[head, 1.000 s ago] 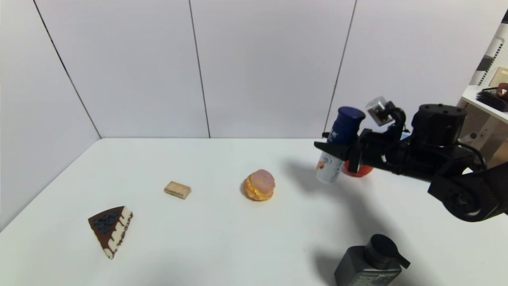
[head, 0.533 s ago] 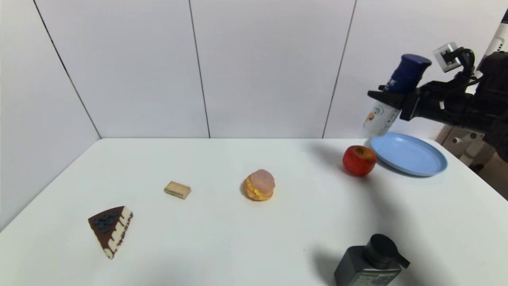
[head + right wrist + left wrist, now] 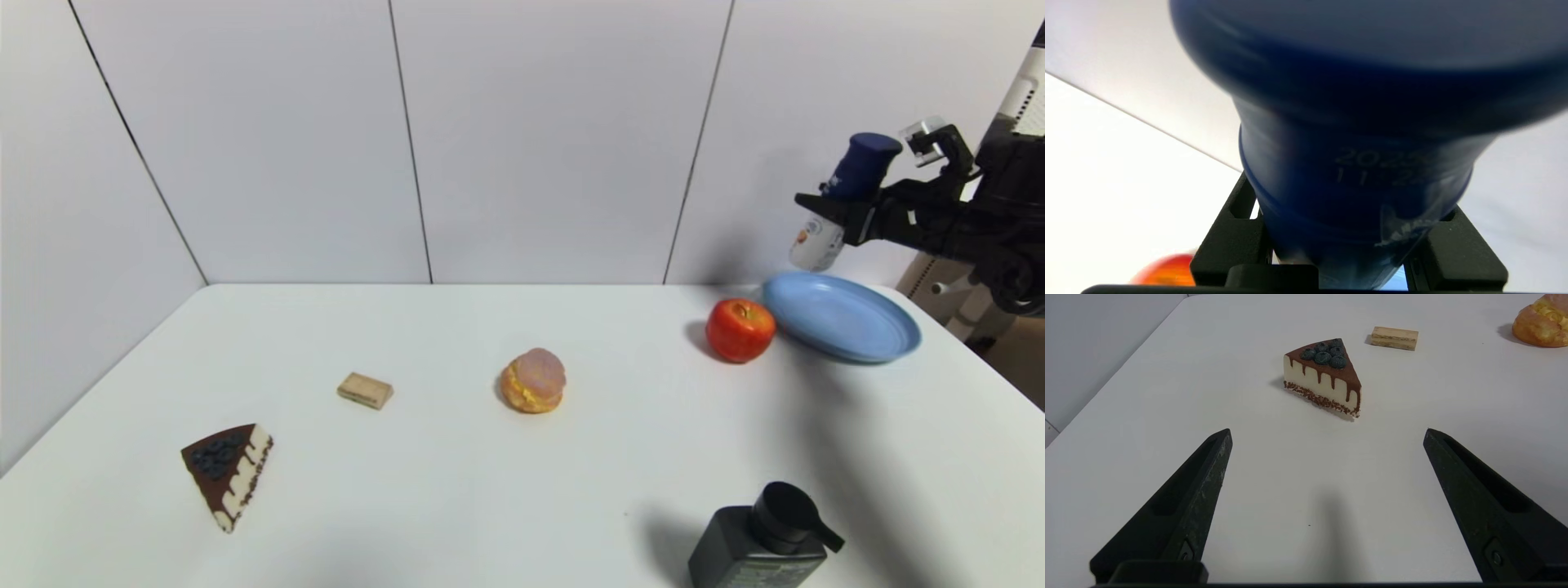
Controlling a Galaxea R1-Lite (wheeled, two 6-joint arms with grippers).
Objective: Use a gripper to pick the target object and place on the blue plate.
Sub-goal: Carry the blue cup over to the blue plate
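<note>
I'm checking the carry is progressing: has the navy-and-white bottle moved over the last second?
Yes. The bottle, held in the right gripper, has gone up and to the right, from beside the red apple to above the blue plate's far edge.

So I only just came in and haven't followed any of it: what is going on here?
The right gripper is shut on the navy-and-white bottle, holding it tilted in the air above the far edge of the blue plate, not yet set down. The red apple sits right beside the plate. The left gripper is open and idle over the table near the cake slice. A cream puff, a wafer and a black pump bottle lie untouched.
</note>
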